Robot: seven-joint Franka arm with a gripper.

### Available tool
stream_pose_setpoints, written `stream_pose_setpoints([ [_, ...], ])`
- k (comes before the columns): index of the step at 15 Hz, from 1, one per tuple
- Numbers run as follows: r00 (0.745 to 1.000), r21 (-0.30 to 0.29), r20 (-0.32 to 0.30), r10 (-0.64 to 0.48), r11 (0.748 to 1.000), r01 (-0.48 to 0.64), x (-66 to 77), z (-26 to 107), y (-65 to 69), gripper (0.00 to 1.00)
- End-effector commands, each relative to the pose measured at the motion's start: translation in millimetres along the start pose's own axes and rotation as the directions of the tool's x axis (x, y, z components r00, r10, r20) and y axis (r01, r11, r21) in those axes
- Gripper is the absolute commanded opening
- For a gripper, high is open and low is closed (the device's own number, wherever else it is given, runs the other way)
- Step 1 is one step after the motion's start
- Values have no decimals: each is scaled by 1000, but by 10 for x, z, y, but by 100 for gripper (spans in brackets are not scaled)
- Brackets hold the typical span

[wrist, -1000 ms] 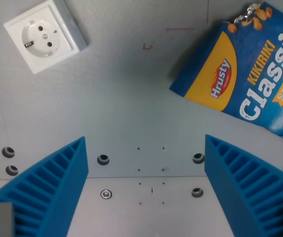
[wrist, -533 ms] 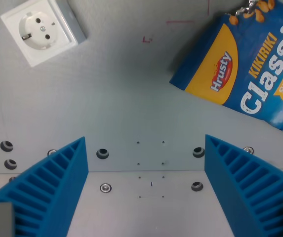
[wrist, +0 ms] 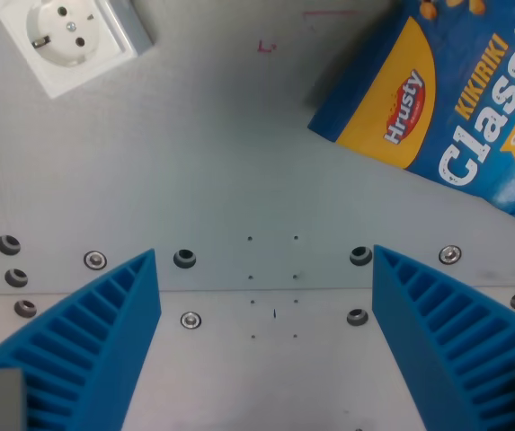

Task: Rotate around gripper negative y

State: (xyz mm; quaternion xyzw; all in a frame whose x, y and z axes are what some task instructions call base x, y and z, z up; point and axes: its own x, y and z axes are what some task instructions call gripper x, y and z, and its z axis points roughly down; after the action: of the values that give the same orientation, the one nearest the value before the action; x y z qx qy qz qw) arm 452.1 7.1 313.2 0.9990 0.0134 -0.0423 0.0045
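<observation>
Gripper (wrist: 266,337) with ribbed blue plastic fingers (wrist: 95,346) spread wide holds nothing above the grey metal bench (wrist: 239,171); we see a blue snack bag (wrist: 446,108) and white square socket (wrist: 64,36) well beyond them.

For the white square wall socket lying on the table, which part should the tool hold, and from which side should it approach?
Grip the white square wall socket across its two opposite flat side walls, coming straight down from above. It lies face up and rotated on the grey metal table, so the open blue tool would probably need turning to match its edges. The flat face gives no hold.
</observation>
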Motion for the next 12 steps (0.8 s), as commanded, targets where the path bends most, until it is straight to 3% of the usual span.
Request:
stream_pose_setpoints([
  [1,980,1,201,-1,1000,0,70,-72,-2,100],
  [12,940,1,342,-1,1000,0,70,-72,-2,100],
])
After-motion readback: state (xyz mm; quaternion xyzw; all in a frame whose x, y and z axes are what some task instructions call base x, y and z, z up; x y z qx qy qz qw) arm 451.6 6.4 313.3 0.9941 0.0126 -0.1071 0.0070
